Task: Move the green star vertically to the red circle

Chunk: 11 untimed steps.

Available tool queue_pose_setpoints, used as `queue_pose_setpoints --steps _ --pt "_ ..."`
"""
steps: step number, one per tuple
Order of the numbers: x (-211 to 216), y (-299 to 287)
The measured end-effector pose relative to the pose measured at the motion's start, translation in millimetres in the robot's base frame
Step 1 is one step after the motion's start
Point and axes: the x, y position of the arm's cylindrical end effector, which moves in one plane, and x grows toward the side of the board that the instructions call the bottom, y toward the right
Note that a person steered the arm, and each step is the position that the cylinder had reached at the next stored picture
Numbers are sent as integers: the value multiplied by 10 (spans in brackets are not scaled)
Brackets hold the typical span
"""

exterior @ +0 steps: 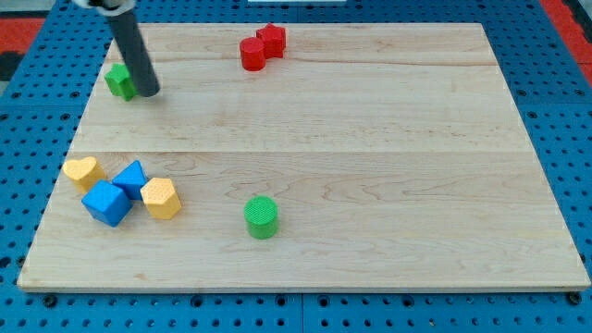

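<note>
At the view's far left, near the top edge of the wooden board (pixel 388 166), the green star (pixel 117 81) sits partly hidden behind the dark rod. My tip (pixel 148 92) rests against the star's right side, touching or very nearly so; the rod slants up toward the view's top-left corner. No jaws here: the arm ends in a plain rod, so it grips nothing and only presses sideways.

Lower left, a cluster of 4 blocks. Yellow heart (pixel 83 171) farthest left. Just right of it and below, a blue cube-like block (pixel 106 203), touching or almost touching a second blue block (pixel 132 176), shape looks triangular, not certain. Right of those, a yellow block (pixel 161 198) with angled faces, possibly a pentagon; it sits just beside the blue pair.

Centre, toward the view's bottom: green cylinder (pixel 262 217), alone, well apart from the others.

Top centre: red circle (pixel 252 53), a short cylinder, touching a second red block (pixel 272 39) at its upper right; that one's shape reads as faceted, exact form unclear. The pair lies well to the right of the green star, at roughly similar height on the board.

Right half of the board: bare wood grain only. Blue perforated surface (pixel 555 111) surrounds the board. No brands, labels or legible writing anywhere.
</note>
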Motion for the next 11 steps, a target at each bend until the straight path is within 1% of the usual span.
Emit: queue_pose_setpoints --steps 1,2,3,4,5,6,7,8,9,10,11 --pt "-82 18" --pt "131 49" --pt "82 136" --pt "367 -63" --pt "148 -536" --pt "-300 -535" --pt "-425 -506" --pt "-561 -902" --pt "-811 -974" --pt "-1052 -377" --pt "-700 -582"
